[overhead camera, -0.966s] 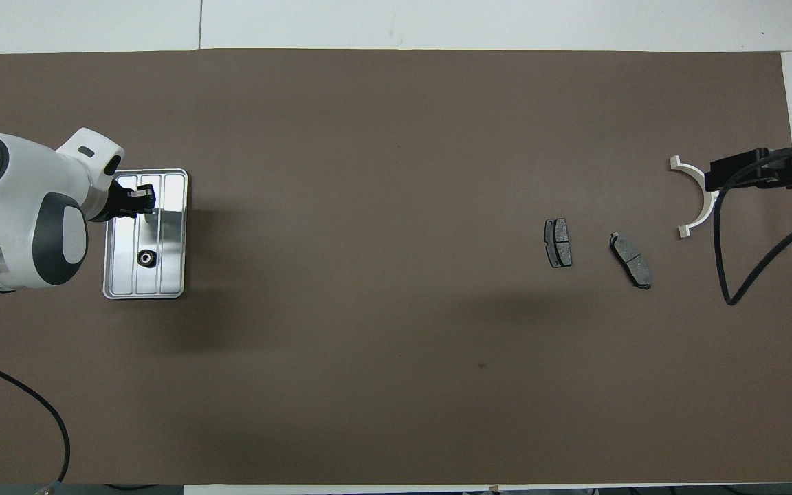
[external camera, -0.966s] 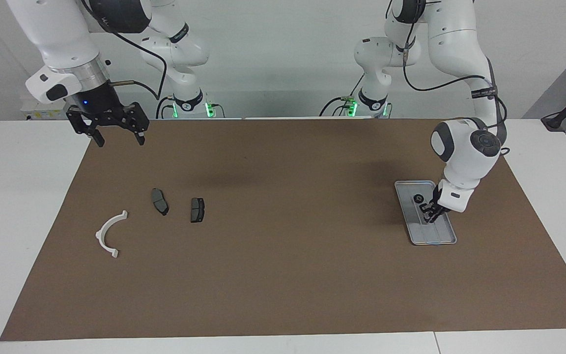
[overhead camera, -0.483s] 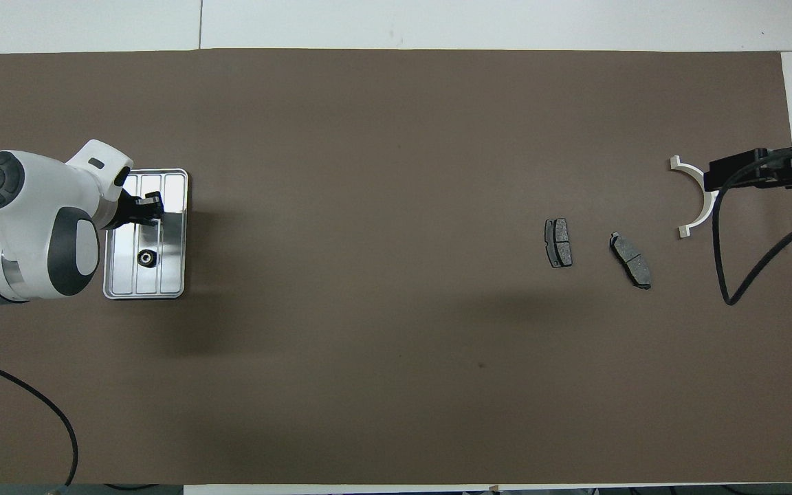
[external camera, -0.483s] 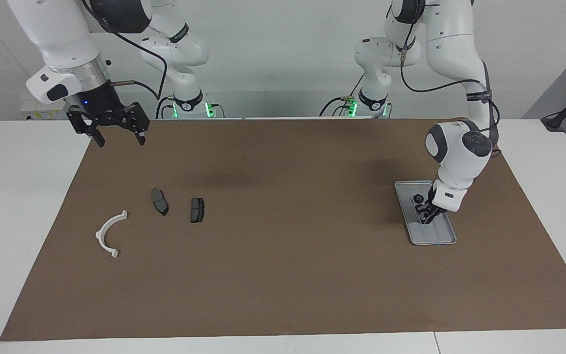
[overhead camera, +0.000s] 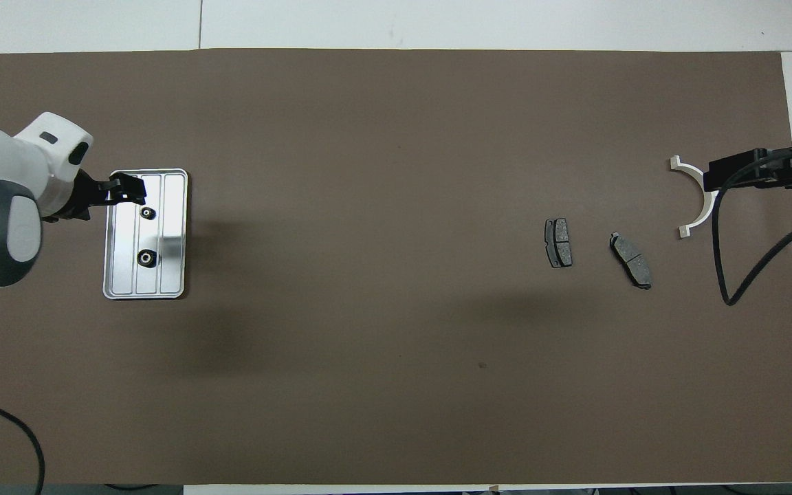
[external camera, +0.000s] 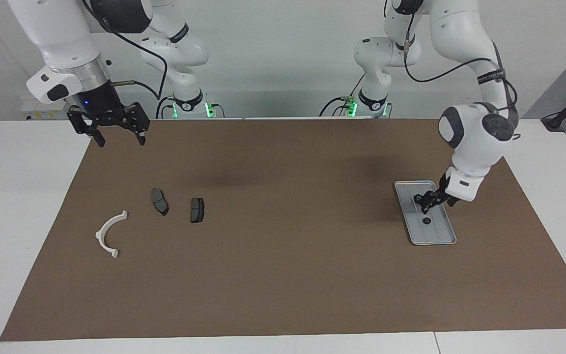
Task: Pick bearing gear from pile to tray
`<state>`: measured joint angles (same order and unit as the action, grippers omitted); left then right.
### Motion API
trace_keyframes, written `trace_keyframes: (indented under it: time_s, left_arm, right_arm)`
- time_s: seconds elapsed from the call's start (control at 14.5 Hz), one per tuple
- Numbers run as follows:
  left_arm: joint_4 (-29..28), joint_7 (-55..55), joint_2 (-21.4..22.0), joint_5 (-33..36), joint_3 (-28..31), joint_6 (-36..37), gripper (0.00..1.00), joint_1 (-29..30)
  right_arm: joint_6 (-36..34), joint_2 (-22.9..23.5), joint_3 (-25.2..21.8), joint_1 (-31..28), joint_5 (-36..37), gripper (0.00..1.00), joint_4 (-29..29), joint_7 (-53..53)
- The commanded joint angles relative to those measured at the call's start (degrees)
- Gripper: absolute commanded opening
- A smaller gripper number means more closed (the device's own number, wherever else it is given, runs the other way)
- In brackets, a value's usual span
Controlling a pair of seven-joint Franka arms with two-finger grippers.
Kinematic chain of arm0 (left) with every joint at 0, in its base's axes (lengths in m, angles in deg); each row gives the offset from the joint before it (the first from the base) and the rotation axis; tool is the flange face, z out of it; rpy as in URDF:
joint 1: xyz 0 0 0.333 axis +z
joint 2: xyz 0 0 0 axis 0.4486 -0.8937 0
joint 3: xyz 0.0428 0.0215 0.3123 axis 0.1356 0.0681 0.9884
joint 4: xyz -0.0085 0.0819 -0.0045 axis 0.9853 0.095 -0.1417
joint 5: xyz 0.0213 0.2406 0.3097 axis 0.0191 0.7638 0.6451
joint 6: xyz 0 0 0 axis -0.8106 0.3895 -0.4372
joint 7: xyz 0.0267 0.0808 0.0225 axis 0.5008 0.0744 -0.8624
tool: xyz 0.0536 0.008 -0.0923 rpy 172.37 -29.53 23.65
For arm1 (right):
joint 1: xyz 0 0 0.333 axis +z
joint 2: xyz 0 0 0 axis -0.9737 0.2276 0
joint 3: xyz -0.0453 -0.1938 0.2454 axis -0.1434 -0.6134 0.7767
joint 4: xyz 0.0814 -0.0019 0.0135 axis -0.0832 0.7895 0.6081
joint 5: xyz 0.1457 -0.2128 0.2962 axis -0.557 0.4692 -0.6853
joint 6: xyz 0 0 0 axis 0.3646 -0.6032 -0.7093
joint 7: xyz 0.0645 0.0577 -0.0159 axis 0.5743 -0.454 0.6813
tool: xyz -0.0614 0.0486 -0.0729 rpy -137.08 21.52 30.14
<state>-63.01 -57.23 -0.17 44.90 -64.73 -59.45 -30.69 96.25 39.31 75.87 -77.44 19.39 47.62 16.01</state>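
Nearest the robots, the right end effector [external camera: 120,140] is parked, jaws spread wide and empty, over the brown mat's [overhead camera: 396,344] near edge. It waits; probably kept out of the way.

Looking from overhead, the tray [overhead camera: 177,234] is found at nine o'clock on the worktop [external camera: 17,196], toward the left arm's end. Two bearing gears are sitting in it: the nearer one [overhead camera: 146,258] and the farther one [overhead camera: 146,213], well apart. The left end effector [overhead camera: 136,190] is held above the tray, fingers apart, nothing gripped.

At three o'clock, what's left of the pile is seen: two brake pads [overhead camera: 558,251] flat on the mat, with the white bracket [external camera: 100,234] farther out. No more bearing gears can be spotted there, so the job looks done.
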Motion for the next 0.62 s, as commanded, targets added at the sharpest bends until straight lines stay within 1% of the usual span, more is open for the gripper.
trace_keyframes:
  time_s: [0.0, 0.14, 0.21, 0.41, 0.55]
  left_arm:
    - [2.66, 0.78, 7.03, 0.51, -0.21, 12.93, 1.0, 1.22]
    - [5.83, 0.78, 9.67, 0.51, -0.3, 20.5, 1.0, 1.14]
    - [6.37, 0.78, 11.16, 0.51, -0.21, 23.15, 1.0, 0.7]
    - [4.71, 0.26, 12.93, 0.42, -0.21, 23.18, 1.0, 0.7]
    - [4.88, -0.01, 12.93, 0.42, -0.12, 23.09, 1.0, 1.13]
  right_arm:
    - [0.54, -0.88, 0.16, -0.28, 0.11, 1.0, 1.1, 0.99]
    - [0.54, -0.97, 0.16, -0.28, 0.11, 1.0, 1.1, 1.17]
    - [0.54, -0.97, 0.16, -0.28, 0.11, 1.0, 1.1, 1.17]
    - [0.45, -0.97, 0.16, -0.37, 0.11, 1.0, 1.1, 1.34]
    - [0.45, -0.97, 0.16, -0.37, 0.11, 1.0, 1.1, 1.34]
